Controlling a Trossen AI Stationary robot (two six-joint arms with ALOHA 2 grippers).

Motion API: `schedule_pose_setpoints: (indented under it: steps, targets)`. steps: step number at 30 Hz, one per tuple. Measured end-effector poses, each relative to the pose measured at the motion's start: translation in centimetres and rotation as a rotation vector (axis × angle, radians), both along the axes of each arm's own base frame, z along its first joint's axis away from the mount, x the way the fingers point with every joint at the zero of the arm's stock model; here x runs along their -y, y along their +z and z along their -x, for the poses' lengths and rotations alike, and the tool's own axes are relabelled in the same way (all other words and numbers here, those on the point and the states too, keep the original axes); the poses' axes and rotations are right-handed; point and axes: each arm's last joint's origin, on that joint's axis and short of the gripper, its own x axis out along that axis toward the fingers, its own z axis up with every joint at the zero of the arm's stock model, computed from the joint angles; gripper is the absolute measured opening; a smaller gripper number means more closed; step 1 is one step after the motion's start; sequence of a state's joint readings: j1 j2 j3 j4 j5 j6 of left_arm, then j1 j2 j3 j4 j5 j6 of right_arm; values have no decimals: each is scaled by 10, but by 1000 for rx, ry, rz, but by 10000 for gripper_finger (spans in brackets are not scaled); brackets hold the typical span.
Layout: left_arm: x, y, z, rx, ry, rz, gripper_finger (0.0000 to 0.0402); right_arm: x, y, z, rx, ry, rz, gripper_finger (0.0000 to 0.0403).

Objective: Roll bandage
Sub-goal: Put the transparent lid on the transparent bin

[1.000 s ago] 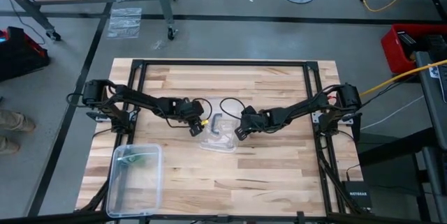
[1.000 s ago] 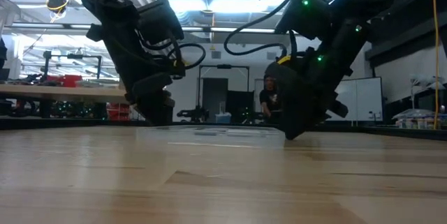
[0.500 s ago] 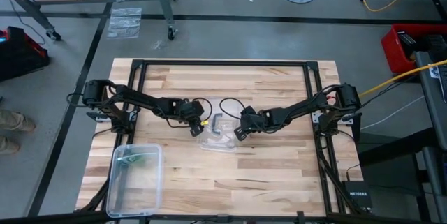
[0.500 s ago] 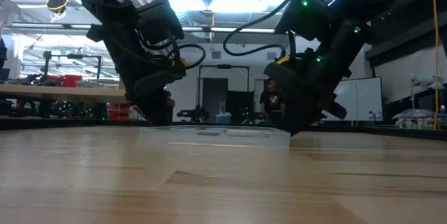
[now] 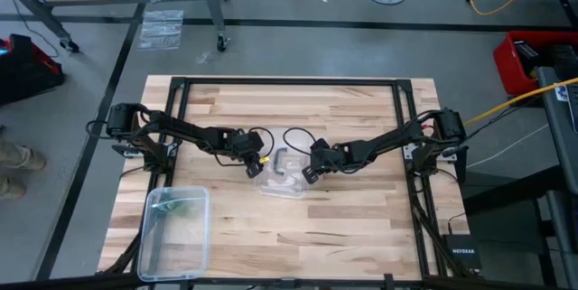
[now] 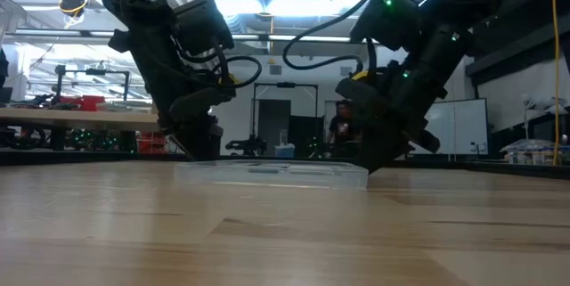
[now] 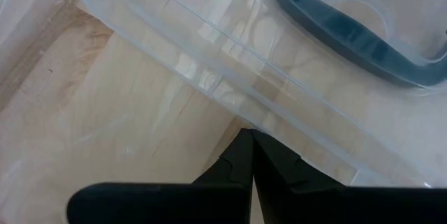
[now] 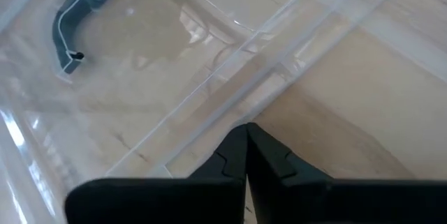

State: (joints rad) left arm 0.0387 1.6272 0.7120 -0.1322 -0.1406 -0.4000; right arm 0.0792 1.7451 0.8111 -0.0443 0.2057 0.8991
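Observation:
The bandage shows only as a bit of green (image 5: 184, 207) inside the clear plastic box (image 5: 153, 252) at the table's near left. A clear lid (image 5: 282, 182) with a grey handle (image 5: 282, 156) lies flat mid-table. My left gripper (image 5: 256, 169) is shut at the lid's left edge. My right gripper (image 5: 306, 175) is shut at its right edge. Both slant down at it. My left gripper has its shut fingertips (image 7: 241, 147) on the lid's outer lip (image 7: 209, 102), slanting down from the table's left. The lid lies on the table. My right gripper closes its fingertips (image 8: 237, 144) on the lid's lip (image 8: 209, 116) on the opposite side, slanting down from the right.
Black frame rails (image 5: 289, 82) run along the table's edges. Bare wood lies near and far of the lid. A person (image 6: 343, 127) stands in the room far behind the table.
My right gripper has shut at the lid's right edge without moving away. In the low view that end of the lid now stands out more plainly beside its fingers.

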Motion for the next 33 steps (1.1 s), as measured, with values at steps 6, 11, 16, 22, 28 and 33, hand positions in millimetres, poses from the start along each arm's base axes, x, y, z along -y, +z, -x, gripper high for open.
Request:
schedule_pose_setpoints:
  steps: [6,11,16,22,28,33]
  targets:
    - [0,0,0,-6,-1,0,3,-2,4,-2,-4,31,-15,3]
    - [0,-1,2,-29,-2,3,3,-2,17,-1,37,48,-9,6]
    - [1,-1,3,-36,-4,3,3,-1,27,0,67,45,26,5]
    - [1,-1,3,-36,11,12,3,0,27,0,68,47,44,6]
    - [1,-1,3,-35,14,14,3,0,27,0,60,90,70,6]
    - [1,-1,3,-35,14,14,3,0,27,0,57,112,79,6]
